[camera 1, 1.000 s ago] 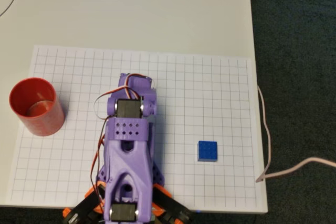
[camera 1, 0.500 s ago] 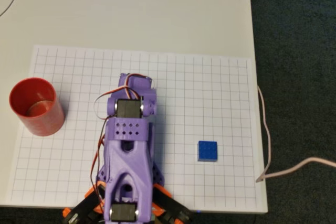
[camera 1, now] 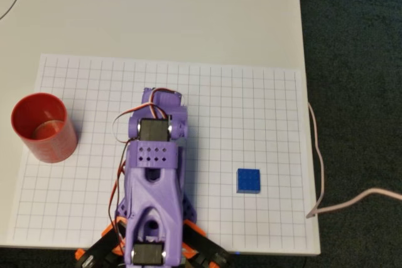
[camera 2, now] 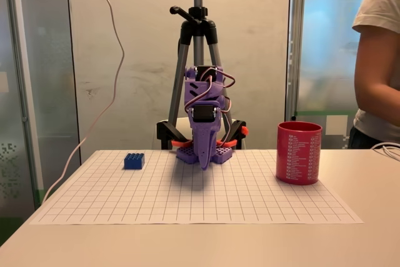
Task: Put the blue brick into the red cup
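A: Where is the blue brick (camera 1: 248, 180)?

B: In the overhead view it lies flat on the grid sheet (camera 1: 251, 92), toward the sheet's lower right corner, apart from everything. The fixed view has it (camera 2: 134, 161) near the sheet's far left edge, studs up.

A: And the red cup (camera 1: 43, 127)?

B: Upright at the sheet's left edge in the overhead view, its mouth open and a shiny bottom visible. In the fixed view the cup (camera 2: 299, 152) stands on the right side of the sheet, and there you see white print on its wall, which the overhead view hides.

A: The arm?

B: The purple arm (camera 1: 152, 180) is folded over its base at the middle of the sheet's lower edge, between cup and brick, touching neither. From the front, the gripper (camera 2: 204, 157) points down close to the sheet.

A: Fingers apart or together?

B: They look pressed together into one narrow tip, with nothing between them. From above the arm's own body covers them.

A: Anything else?

B: The fixed view shows a tripod (camera 2: 197, 42) behind the arm and a person's arm (camera 2: 375, 85) at the right edge. The overhead view shows the white table (camera 1: 157, 17) and a cable (camera 1: 339, 202) off its right edge.
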Available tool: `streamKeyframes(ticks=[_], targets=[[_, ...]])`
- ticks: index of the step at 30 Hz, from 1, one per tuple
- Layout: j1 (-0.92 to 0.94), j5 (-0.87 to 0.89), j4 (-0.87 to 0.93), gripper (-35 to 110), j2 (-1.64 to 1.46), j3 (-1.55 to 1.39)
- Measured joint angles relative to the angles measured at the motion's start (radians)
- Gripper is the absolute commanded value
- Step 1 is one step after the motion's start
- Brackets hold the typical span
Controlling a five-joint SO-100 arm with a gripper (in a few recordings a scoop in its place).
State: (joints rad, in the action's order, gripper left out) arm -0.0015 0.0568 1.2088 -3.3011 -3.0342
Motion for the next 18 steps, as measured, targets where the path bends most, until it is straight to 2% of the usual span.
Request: streamKeyframes(ticks=[13, 18], targets=[[0.000, -0.009, -0.005, 0, 0.006, 0.000], [0.032, -0.032, -0.071, 0, 0.184, 0.083]])
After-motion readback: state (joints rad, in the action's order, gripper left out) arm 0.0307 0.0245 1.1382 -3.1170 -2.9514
